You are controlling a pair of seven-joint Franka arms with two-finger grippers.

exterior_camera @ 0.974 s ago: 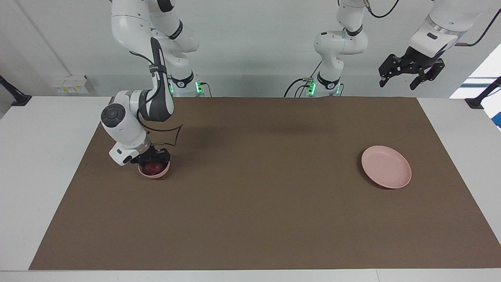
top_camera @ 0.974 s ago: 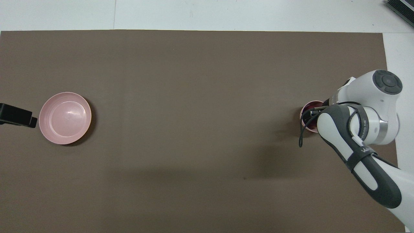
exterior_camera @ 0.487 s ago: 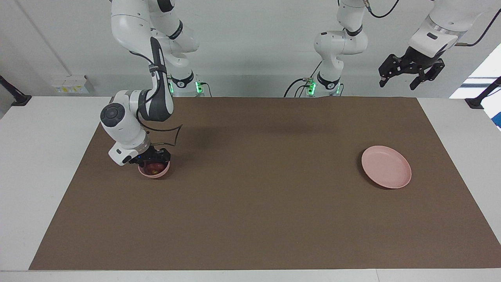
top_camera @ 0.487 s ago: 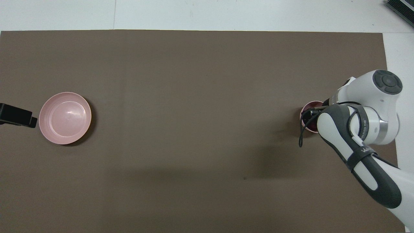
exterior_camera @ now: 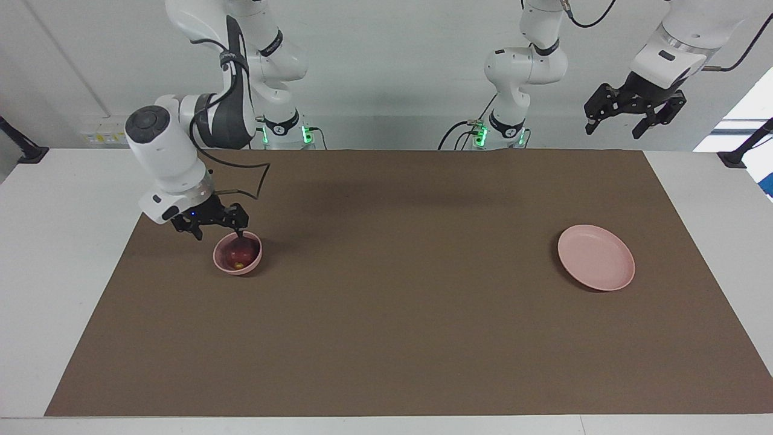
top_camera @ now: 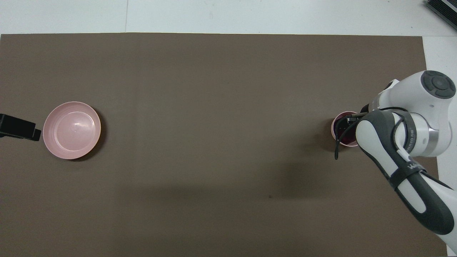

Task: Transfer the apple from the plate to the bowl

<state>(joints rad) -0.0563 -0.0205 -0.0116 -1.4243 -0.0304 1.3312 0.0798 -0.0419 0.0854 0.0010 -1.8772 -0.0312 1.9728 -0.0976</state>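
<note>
The dark red apple (exterior_camera: 237, 253) lies in the small pink bowl (exterior_camera: 241, 269) toward the right arm's end of the table. My right gripper (exterior_camera: 218, 234) hangs open well above the bowl, with nothing between its fingers. In the overhead view the right arm covers part of the bowl (top_camera: 333, 129), and the apple (top_camera: 345, 137) shows as a dark patch inside. The flat pink plate (exterior_camera: 596, 258) sits bare toward the left arm's end. My left gripper (exterior_camera: 613, 132) waits open, raised high, holding nothing.
A brown mat (exterior_camera: 398, 314) covers the table between bowl and plate. The plate (top_camera: 71, 130) has a black part of the left gripper (top_camera: 19, 128) showing beside it in the overhead view. White table margins (exterior_camera: 66, 241) border the mat.
My right gripper has opened and risen off the bowl, leaving the apple lying inside. The left arm has not moved.
</note>
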